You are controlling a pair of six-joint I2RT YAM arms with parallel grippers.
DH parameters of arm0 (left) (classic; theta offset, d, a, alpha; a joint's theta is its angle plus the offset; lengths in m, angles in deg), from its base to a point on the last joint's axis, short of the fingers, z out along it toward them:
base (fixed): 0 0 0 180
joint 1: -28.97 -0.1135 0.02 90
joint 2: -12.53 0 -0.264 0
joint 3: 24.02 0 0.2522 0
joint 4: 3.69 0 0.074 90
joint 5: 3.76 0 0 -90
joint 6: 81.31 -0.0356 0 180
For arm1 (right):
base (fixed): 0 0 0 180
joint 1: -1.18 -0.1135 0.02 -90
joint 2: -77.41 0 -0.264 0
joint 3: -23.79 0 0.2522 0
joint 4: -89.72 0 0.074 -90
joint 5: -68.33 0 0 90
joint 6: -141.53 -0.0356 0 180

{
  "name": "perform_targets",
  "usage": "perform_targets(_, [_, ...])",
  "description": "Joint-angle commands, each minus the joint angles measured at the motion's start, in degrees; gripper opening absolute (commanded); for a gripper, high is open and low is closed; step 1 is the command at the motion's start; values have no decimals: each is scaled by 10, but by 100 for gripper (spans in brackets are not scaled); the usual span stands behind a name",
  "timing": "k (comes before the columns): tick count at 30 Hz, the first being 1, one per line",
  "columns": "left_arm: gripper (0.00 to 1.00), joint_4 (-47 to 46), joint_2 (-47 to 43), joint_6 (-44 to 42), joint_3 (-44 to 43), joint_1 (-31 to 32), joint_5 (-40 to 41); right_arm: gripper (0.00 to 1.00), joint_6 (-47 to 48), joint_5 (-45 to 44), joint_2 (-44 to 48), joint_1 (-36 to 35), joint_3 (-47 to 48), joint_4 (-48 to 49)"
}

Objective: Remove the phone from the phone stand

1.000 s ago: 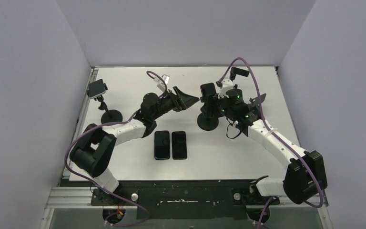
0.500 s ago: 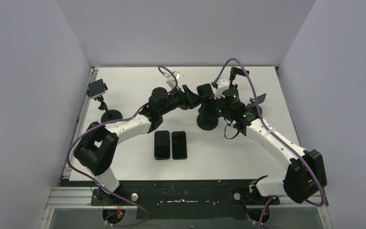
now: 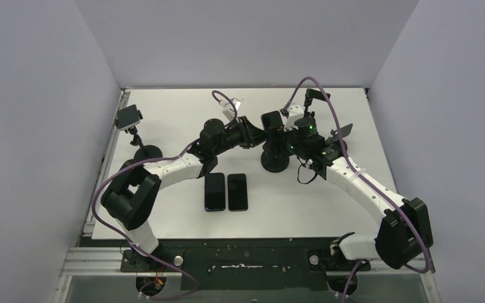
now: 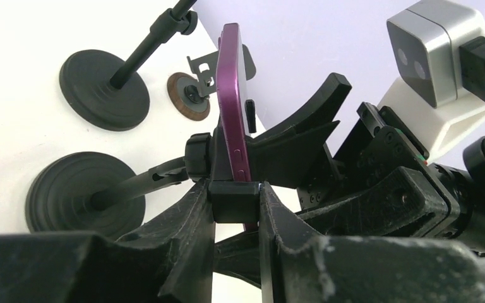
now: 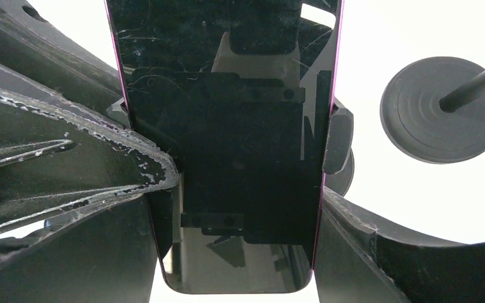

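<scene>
While in phone stand (image 3: 275, 163), magenta-edged phone (image 5: 227, 145)

My white table (image 3: 170, 110) sits boxed in by plain pale lilac walls (image 3: 246, 38) on three sides, evenly lit, with a metal frame (image 3: 91, 260) along its near edge.

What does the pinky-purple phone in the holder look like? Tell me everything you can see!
The phone has a shiny black screen, switched off and lightly scratched, with a thin magenta frame around it. It is held up off the table in the stand's black clamp. The left gripper pinches that clamp from both sides. The right gripper has its fingers against the phone's two long edges. The phone is not out of the stand yet.
</scene>
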Motion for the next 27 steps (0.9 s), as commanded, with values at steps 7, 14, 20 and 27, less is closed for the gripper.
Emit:
perform_targets(7, [0,-174,15,108,61,-23,21,0,-49,55,34,71,-55,49])
perform_targets(14, [0,-223,29,159,77,-31,22,0,-92,95,38,98,-88,88])
perform_targets(20, [0,-245,37,181,84,-38,19,0,-109,127,44,105,-97,108])
perform_targets(27, [0,-261,45,191,87,-40,15,0,-131,180,47,114,-106,137])
